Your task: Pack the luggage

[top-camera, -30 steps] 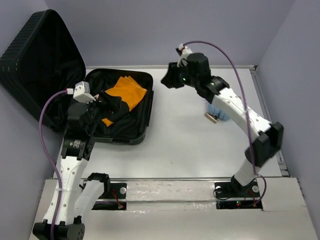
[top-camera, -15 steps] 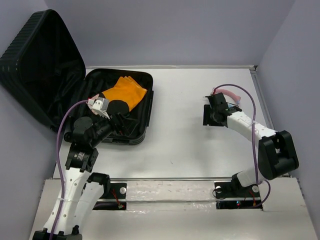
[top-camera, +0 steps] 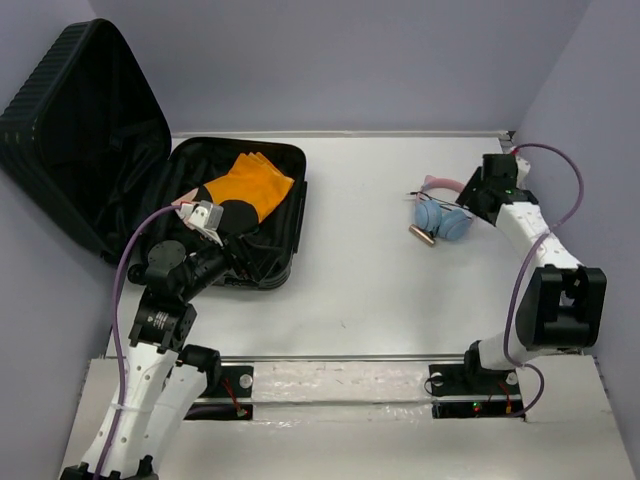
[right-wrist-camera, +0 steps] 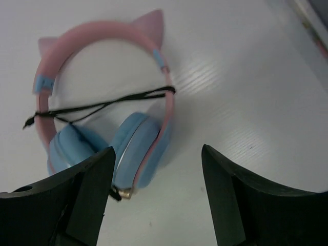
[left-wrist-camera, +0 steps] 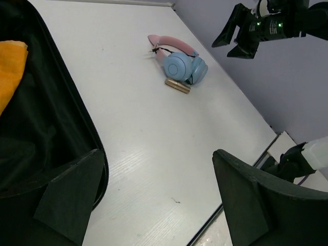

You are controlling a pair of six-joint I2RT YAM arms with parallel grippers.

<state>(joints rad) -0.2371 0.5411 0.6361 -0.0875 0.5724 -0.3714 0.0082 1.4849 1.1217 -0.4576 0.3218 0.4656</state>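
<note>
The luggage [top-camera: 298, 215] lies open at the table's left, its ribbed lid [top-camera: 80, 120] standing against the wall. An orange cloth [top-camera: 250, 183] and a round black item [top-camera: 236, 213] lie inside. My left gripper [top-camera: 252, 258] is open and empty over the suitcase's near right rim [left-wrist-camera: 77, 123]; in its wrist view [left-wrist-camera: 156, 169] it faces the table. Pink and blue cat-ear headphones [top-camera: 443, 215] lie at the right with a small gold tube [top-camera: 421, 235] beside them. My right gripper [top-camera: 472, 195] is open and empty just right of the headphones [right-wrist-camera: 102, 118], hovering close [right-wrist-camera: 156, 159].
The purple walls close in the table at the back and on both sides. A raised rail [top-camera: 530, 210] runs along the table's right edge. A thin black cord [right-wrist-camera: 97, 105] stretches across the headphone band. White table [top-camera: 370, 270] lies between suitcase and headphones.
My right arm swung down from mid-table, passed over the headphones and now sits to their right. My left gripper shifted above the suitcase toward its near rim.
</note>
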